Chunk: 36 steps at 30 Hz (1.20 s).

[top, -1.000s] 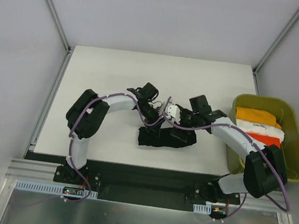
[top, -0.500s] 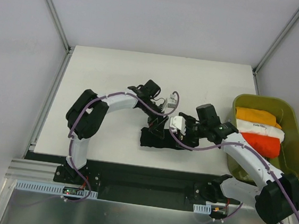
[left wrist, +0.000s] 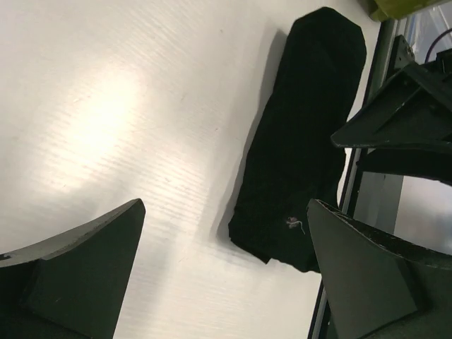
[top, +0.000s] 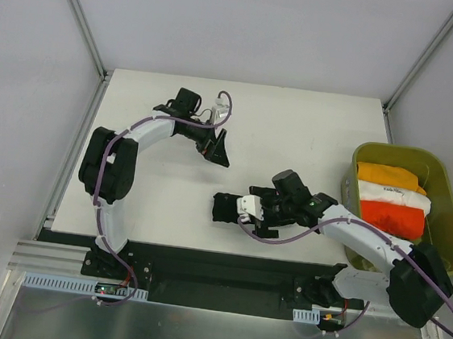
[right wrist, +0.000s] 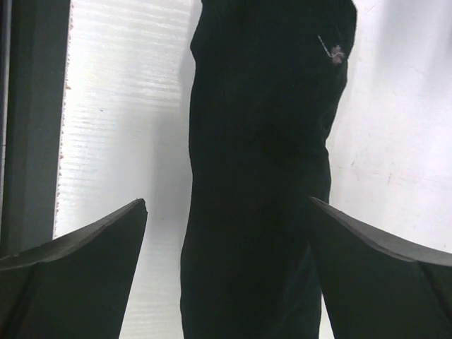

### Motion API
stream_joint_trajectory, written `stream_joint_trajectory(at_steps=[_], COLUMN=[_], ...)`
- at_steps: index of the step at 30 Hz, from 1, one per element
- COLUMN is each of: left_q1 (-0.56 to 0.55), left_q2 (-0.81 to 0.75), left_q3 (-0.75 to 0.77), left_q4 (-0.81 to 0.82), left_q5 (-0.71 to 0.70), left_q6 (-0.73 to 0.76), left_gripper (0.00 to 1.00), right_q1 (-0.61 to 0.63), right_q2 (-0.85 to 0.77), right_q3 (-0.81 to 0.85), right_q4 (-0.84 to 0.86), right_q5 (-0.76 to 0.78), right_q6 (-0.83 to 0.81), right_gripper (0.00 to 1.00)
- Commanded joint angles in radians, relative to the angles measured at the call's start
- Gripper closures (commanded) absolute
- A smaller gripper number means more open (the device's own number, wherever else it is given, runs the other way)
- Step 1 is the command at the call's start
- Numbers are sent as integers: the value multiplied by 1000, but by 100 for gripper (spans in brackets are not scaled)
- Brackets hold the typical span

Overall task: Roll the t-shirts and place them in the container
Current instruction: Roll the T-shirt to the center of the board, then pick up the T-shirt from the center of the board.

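Note:
A black t-shirt [top: 224, 208] lies rolled into a tight bundle near the table's front edge. My right gripper [top: 248, 212] hangs over its right part, open. In the right wrist view the black roll [right wrist: 261, 141] runs between the spread fingers of that gripper [right wrist: 227, 205]. My left gripper [top: 218, 152] is open and empty, off to the upper left of the roll. The left wrist view has the black roll [left wrist: 304, 141] lying ahead of its open gripper [left wrist: 226, 212] on white table. Orange [top: 384, 175], white [top: 398, 196] and red-orange [top: 392, 216] t-shirt bundles lie in the bin.
The olive-yellow plastic bin [top: 451, 211] stands off the table's right edge, close to the right arm's elbow. The white table [top: 296, 128] ends in a dark rail along the front. Purple cables loop along both arms.
My left gripper has opened, let go of the black roll and swung back to the upper left. My right arm has come forward and left over the roll.

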Motion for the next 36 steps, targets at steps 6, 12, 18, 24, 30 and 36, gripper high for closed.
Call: stream_joint_trajectory(at_steps=[6, 12, 18, 24, 30, 36], left_q1=[75, 89, 90, 97, 126, 150], left_q2=[-63, -49, -39, -66, -126, -158], left_q3=[47, 34, 36, 22, 33, 108], left_q4=[-5, -5, -2, 1, -46, -197], left_q5=[62, 76, 79, 72, 72, 29], left_q6=[-25, -36, -48, -51, -21, 126], left_gripper=[1, 1, 1, 1, 1, 1], right_q1=[15, 15, 15, 1, -39, -169], right_q2=[135, 229, 357, 370, 226, 92], right_q3=[-12, 16, 126, 194, 353, 577], right_q4=[126, 130, 50, 15, -215, -540], right_q5=[124, 171, 212, 176, 107, 55], right_q6=[-35, -56, -75, -61, -61, -176], right_gripper=[4, 2, 34, 67, 88, 96])
